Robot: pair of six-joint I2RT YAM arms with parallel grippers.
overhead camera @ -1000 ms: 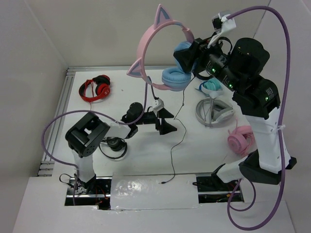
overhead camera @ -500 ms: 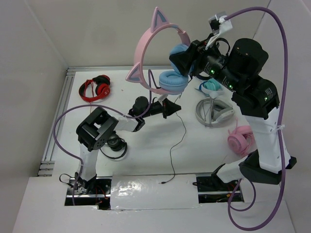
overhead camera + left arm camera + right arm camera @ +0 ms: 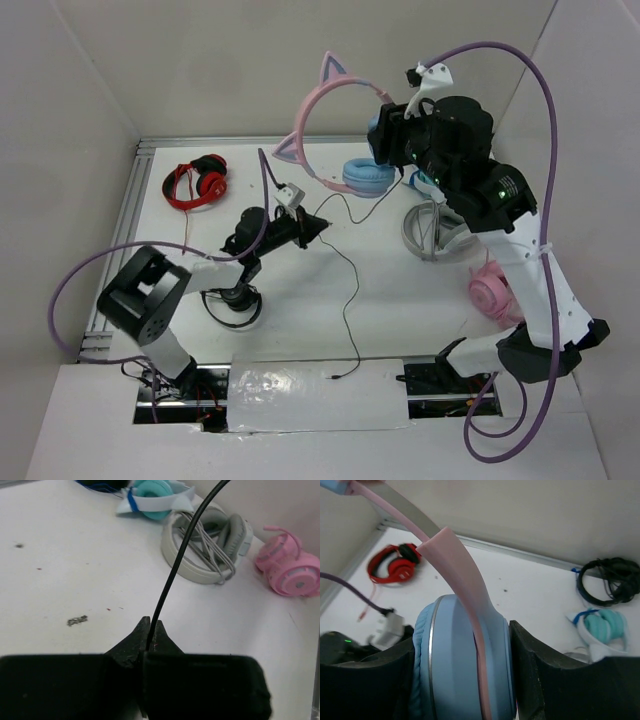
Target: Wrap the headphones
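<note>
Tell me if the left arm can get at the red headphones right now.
Probably not yet: nothing stands between it and the red headphones, but the left gripper is shut on the black cable and must let go first.

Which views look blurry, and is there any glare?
Left wrist: the cable is crisp, the pink headphones behind slightly soft. Right wrist: the close blue ear cup is slightly blurred, the red headphones softer. Top external: sharp, glare on the plastic sheet.
</note>
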